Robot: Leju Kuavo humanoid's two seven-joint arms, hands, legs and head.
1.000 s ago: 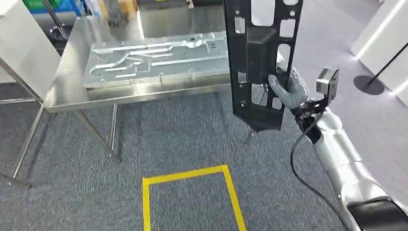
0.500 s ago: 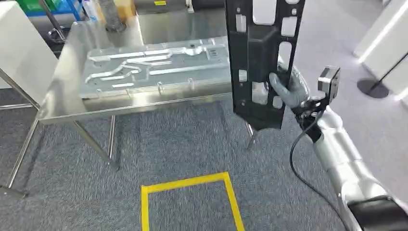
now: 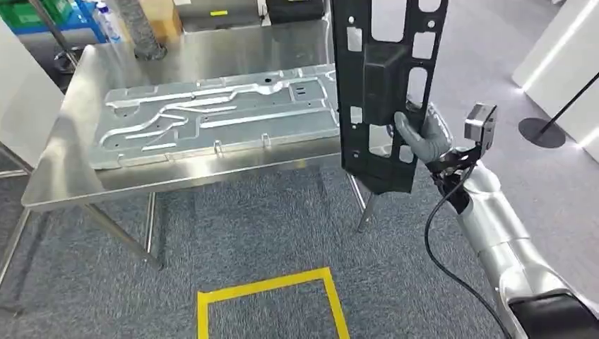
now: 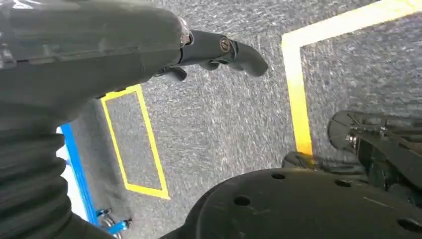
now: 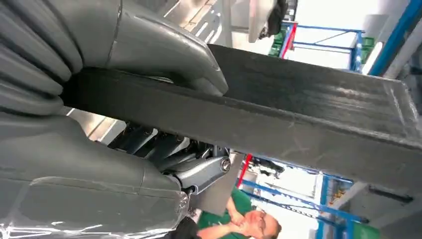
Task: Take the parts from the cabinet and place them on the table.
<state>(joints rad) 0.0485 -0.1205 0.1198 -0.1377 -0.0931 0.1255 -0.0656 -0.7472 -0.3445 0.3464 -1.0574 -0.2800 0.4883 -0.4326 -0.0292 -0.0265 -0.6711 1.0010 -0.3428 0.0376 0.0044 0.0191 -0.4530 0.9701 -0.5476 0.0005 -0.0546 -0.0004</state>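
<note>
Right hand grips black panel at its lower right edge, thumb wrapped over the front; panel is held upright, long, flat, with many rectangular cutouts. Right wrist view shows the panel's edge clamped between thumb and fingers. Left of the hand, steel table carries a stamped silver sheet part. Left hand hangs over grey carpet, holding nothing, fingers loosely extended.

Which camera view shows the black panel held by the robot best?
The head view: the black panel stands upright with its cut-outs plain, gripped by the right hand. The right wrist view gives its edge close up; the left wrist view looks at carpet.
</note>
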